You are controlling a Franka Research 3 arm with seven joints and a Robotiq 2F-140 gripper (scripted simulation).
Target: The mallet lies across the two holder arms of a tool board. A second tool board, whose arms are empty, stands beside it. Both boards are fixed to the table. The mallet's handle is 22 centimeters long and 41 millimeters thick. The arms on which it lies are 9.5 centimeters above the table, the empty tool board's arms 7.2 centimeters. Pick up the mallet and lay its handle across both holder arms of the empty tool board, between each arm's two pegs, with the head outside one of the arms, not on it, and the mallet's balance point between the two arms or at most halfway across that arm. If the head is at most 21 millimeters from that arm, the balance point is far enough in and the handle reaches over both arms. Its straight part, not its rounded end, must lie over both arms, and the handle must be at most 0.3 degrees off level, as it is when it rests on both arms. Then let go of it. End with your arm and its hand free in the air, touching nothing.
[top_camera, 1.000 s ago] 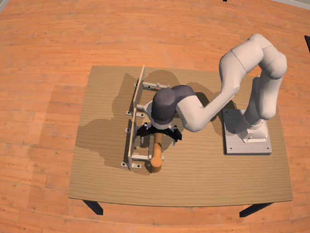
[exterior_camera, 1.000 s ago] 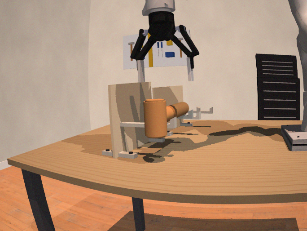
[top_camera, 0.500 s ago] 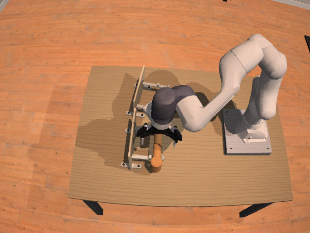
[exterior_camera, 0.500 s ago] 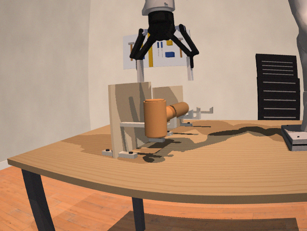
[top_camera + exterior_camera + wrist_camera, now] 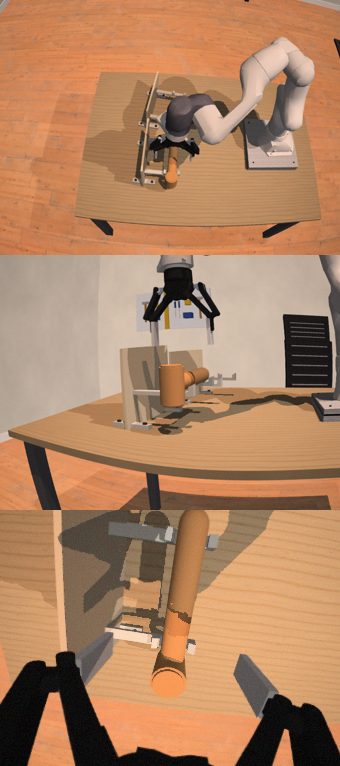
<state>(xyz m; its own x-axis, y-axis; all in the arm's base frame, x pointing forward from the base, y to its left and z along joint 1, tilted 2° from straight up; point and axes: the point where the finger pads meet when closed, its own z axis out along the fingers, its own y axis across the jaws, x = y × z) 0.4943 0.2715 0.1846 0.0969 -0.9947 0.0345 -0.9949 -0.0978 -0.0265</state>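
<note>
Orange mallet [image 5: 175, 383] on its holder arms, directly below the tool [image 5: 182, 337], fingers spread wide, empty.

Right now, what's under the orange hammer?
Two grey holder arms carry the hammer's handle, with table beneath. Its head hangs past the near arm. Where the handle touches them is covered.

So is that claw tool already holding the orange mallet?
No, the tool hangs wide open above the mallet, which lies on its holder arms.

Workshop-type room: wooden table [image 5: 192, 444] bearing fixed tool boards [image 5: 142, 370], a tool chart [image 5: 175, 313] on the plain wall, a black drawer cabinet [image 5: 307, 353], plank floor [image 5: 54, 54].
</note>
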